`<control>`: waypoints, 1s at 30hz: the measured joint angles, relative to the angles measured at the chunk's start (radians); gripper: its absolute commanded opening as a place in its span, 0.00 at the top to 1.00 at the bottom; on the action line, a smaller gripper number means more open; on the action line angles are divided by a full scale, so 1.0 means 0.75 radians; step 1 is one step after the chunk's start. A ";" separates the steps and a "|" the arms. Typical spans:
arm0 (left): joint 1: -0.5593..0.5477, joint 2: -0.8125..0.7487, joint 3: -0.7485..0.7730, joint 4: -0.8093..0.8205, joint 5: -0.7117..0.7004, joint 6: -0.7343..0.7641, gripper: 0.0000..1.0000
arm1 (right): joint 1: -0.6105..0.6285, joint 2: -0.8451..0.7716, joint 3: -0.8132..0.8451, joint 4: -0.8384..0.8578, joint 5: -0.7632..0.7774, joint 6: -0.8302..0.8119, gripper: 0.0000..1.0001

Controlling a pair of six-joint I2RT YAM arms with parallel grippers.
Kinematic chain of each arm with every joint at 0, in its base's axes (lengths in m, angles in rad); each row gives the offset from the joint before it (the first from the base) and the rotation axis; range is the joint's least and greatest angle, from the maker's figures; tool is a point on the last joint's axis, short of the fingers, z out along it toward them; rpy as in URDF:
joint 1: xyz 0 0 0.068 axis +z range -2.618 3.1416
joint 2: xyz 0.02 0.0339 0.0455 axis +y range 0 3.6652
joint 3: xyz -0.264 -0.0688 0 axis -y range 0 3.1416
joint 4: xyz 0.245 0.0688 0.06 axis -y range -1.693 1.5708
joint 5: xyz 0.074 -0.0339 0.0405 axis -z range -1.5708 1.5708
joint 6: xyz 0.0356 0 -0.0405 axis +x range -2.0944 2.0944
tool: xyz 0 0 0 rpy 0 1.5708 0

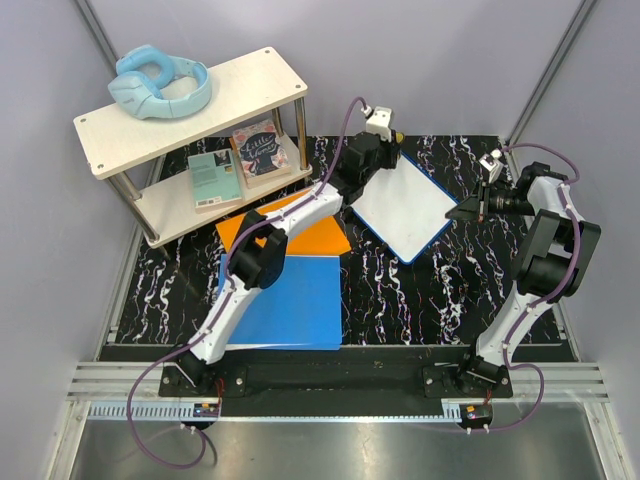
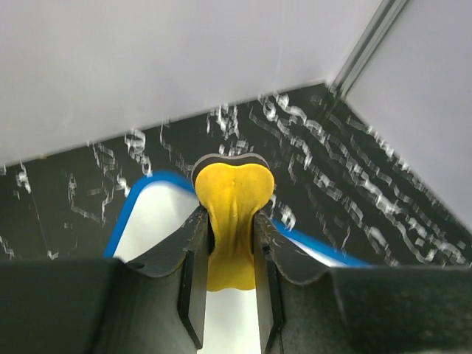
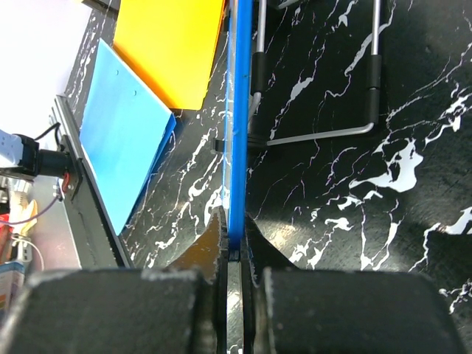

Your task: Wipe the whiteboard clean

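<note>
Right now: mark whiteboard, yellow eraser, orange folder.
whiteboard [image 1: 405, 205]: top view, bare white face.
yellow eraser [image 2: 233, 198]: left wrist view, its yellow face.
orange folder [image 3: 173, 44]: right wrist view, cover's middle.

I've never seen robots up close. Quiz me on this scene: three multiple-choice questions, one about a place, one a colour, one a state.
1. Where on the rack does the teal book lie? A) on top B) on the lower shelf C) underneath
2. What colour is the eraser pad in the left pincer? A) yellow B) red C) green
3. The right pincer is: A) wide open B) shut on nothing C) shut on the whiteboard's rim
Answers: B, it lies flat on that shelf; A, the wrist view shows it yellow; C, the blue rim is clamped in it.
</note>
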 measured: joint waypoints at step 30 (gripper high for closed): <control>-0.059 -0.395 -0.974 0.067 0.069 -0.299 1.00 | 0.009 -0.001 0.001 -0.006 -0.017 0.002 1.00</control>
